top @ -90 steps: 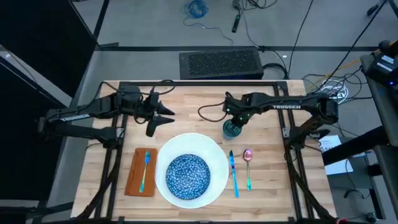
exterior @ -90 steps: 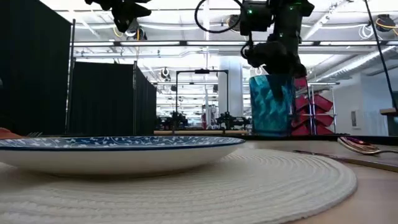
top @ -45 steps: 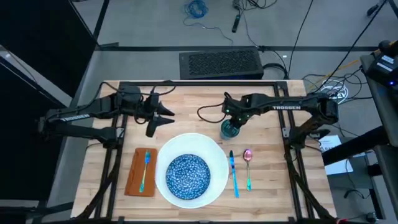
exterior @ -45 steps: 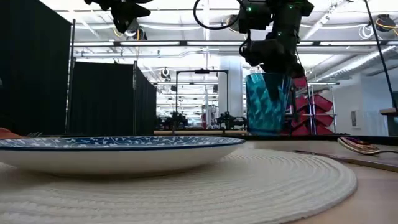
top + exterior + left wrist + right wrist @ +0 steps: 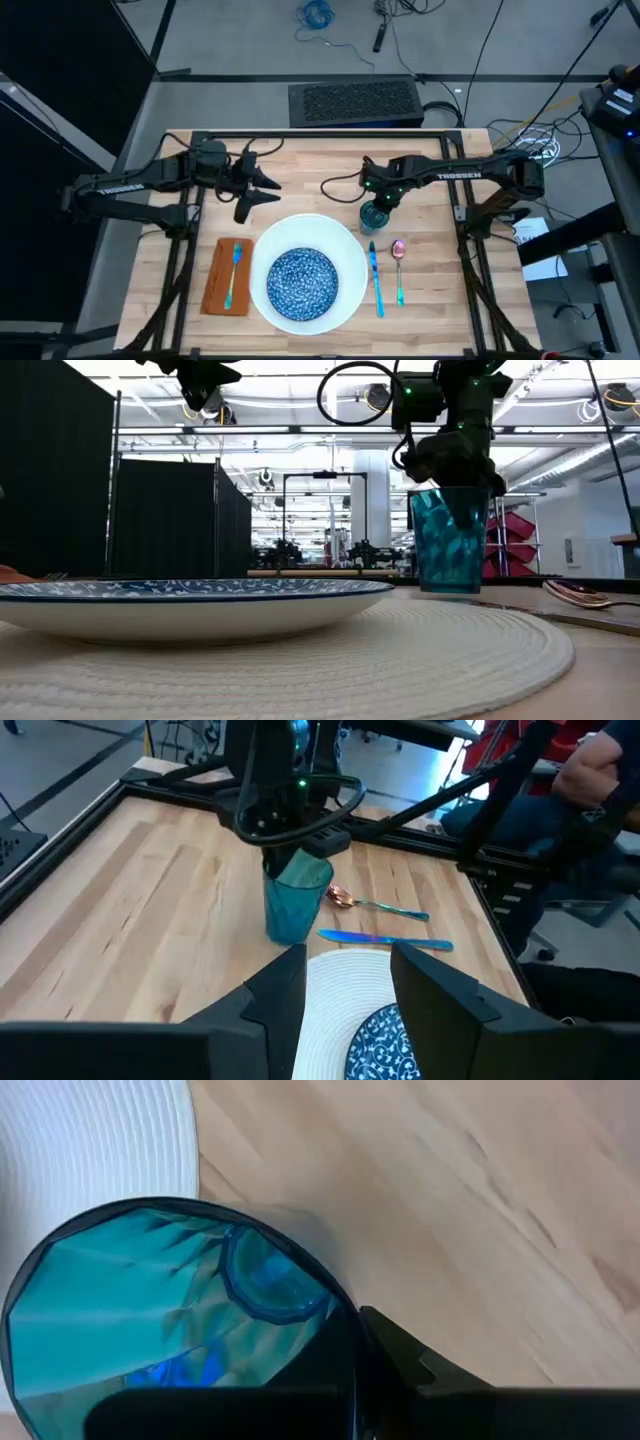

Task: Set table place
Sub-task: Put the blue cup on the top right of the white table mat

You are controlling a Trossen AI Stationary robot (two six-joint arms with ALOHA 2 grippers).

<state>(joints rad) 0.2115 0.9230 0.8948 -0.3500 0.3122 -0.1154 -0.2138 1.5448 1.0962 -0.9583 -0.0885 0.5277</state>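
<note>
Your right gripper (image 5: pixel 377 203), still clenched on the teal cup (image 5: pixel 373 215), just shifted it toward the knife (image 5: pixel 376 280). Looks nearly placed; left gripper (image 5: pixel 262 187) idles with fingers spread.

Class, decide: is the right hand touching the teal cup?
Touching. In the left wrist view the right hand grips the rim of the teal cup; the right wrist view shows a finger against the cup's wall.

Teal cup (image 5: pixel 374 215), blue-speckled bowl (image 5: pixel 302 281)
</note>
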